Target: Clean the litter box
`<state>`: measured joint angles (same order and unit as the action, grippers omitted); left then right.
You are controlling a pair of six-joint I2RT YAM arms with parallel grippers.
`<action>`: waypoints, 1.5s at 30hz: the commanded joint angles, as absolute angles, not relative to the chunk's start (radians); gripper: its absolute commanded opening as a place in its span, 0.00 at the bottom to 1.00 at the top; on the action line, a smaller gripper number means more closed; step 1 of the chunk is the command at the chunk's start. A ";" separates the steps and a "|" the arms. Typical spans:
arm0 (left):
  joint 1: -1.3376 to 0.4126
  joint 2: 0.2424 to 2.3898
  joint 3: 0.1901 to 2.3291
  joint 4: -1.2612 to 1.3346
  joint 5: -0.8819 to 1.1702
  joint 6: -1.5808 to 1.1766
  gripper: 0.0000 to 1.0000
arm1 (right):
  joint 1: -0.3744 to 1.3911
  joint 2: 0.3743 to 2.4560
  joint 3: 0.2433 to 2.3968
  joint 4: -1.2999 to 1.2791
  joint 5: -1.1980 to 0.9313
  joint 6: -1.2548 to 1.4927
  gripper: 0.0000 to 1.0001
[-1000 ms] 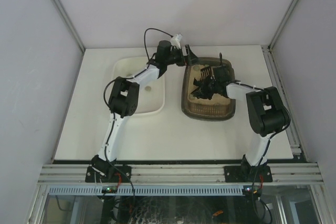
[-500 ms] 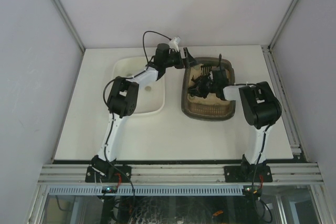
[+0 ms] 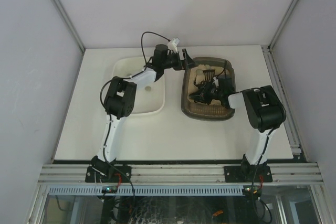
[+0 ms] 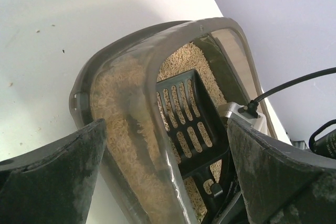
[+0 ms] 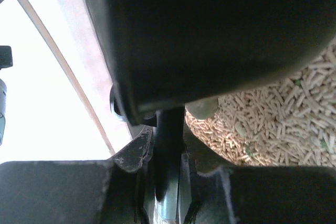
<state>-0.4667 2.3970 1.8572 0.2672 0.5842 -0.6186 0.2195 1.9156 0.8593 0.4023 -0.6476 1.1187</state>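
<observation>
Though partly hidden, litter box [image 3: 207, 114] lengthwise near-to-far; left tool [image 3: 186, 59] spread astride its corner, right tool [image 3: 206, 88] tight on scoop [image 4: 186, 124].

I read the litter box [image 4: 113, 93] as smoky brown translucent plastic, smooth w/ a slight gloss at the rim; litter [image 5: 283, 114] inside is dry tan pellets, rough, matt; scoop [image 4: 186, 124] is black moulded plastic, semi-matt; left gripper [image 4: 165, 127] jaws look matt black, scuffed, dusted grey; tub [image 3: 157, 109] is white plastic, smooth; table [image 3: 157, 140] is matt white.
</observation>
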 commanded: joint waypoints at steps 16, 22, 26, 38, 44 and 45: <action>-0.451 2.236 1.793 0.233 0.613 -0.574 1.00 | 0.188 1.794 0.640 0.928 -0.878 1.244 0.00; -0.448 2.197 1.782 0.186 0.591 -0.551 1.00 | 0.187 1.785 0.562 1.111 -0.932 1.318 0.00; -0.445 2.123 1.690 0.201 0.582 -0.536 1.00 | 0.186 1.791 0.506 1.293 -0.980 1.388 0.00; -0.419 1.835 1.435 0.049 0.440 -0.328 1.00 | 0.187 1.678 0.403 1.363 -1.017 1.464 0.00; -0.390 1.741 1.361 -0.004 0.435 -0.305 1.00 | 0.150 1.581 0.388 1.154 -0.999 1.405 0.00; -0.383 1.729 1.350 -0.008 0.439 -0.306 1.00 | 0.171 1.570 0.401 1.117 -1.008 1.388 0.00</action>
